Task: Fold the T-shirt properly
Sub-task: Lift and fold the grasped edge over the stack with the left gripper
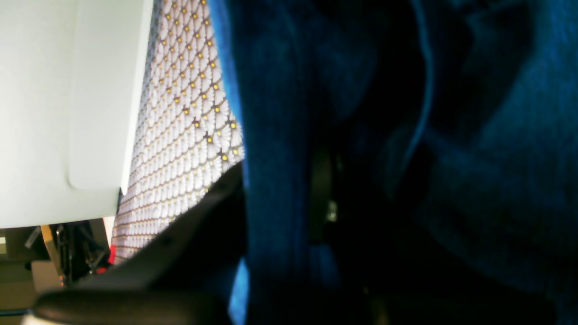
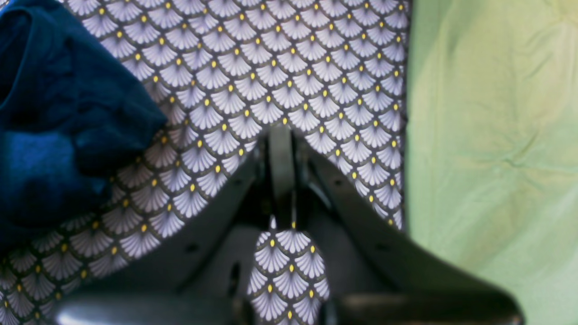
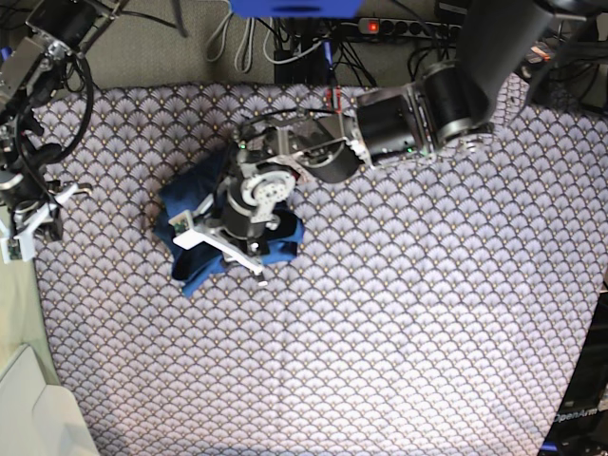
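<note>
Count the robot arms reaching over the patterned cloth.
2. The left arm stretches in from the top right to the shirt. The right arm sits at the cloth's left edge, away from it.

left fingers (image 1: 149,257) blurred, T-shirt (image 3: 195,204) partly hidden

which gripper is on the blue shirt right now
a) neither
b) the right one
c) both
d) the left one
d: the left gripper sits on the bunched T-shirt with blue cloth between its fingers, while the right gripper is shut over the bare patterned tablecloth, beside the shirt.
</note>
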{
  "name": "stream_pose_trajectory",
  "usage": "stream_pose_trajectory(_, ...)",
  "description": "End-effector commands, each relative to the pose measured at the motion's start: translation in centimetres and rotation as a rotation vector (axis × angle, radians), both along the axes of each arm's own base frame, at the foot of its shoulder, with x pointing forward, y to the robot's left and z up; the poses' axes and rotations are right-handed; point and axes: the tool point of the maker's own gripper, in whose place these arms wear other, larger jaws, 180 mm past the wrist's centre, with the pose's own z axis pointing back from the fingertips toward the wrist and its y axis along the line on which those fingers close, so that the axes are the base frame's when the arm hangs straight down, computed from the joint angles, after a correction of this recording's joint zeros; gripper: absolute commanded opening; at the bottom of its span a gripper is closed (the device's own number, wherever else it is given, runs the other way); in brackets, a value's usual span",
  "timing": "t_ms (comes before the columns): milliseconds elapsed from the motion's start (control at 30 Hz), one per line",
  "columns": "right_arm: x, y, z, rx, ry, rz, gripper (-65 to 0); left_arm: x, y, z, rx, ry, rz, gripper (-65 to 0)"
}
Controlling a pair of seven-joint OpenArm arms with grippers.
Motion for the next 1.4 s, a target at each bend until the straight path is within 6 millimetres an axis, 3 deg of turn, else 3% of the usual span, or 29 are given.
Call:
stream_pose_trajectory(0,0.6,-0.2,1.4,-0.015,-0.049,0.01,-65.0,0.9,-1.6,2.2,-0.022,-0.055,-0.03,-64.8)
stream_pose_trajectory(267,0.7,-0.2,1.5,-0.015,-0.052,0.012,-65.0,1.2,-1.0,-0.4,0.062,-0.015,-0.006,-64.8)
stream_pose_trajectory(767,0.7,-0.1,1.5,-0.015,-0.053,0.014,-65.0,1.2,-1.2,-0.5,0.057,-0.001,-0.008,-64.4)
stream_pose_trajectory(900,0.7,-0.1,1.5,-0.015,-0.053,0.014,-65.0,0.4,-1.5,-1.6,0.119,0.06,-0.083,-64.4)
stream_pose_trajectory(1100,0.7,-0.1,1.5,-0.015,-0.053,0.014,-65.0,1.6,-1.4,-0.7,0.069,0.112,-0.03,-64.0)
stream_pose_trajectory(1233,0.7,-0.1,1.5,-0.015,-0.052,0.013,-65.0,1.8,-1.4,-0.4,0.058,0.118,-0.026,-52.6)
stream_pose_trajectory(1367,0.7,-0.1,1.5,-0.015,-0.052,0.015,-65.0,1.0,-1.7,-1.1,0.098,0.156,-0.081,-31.2)
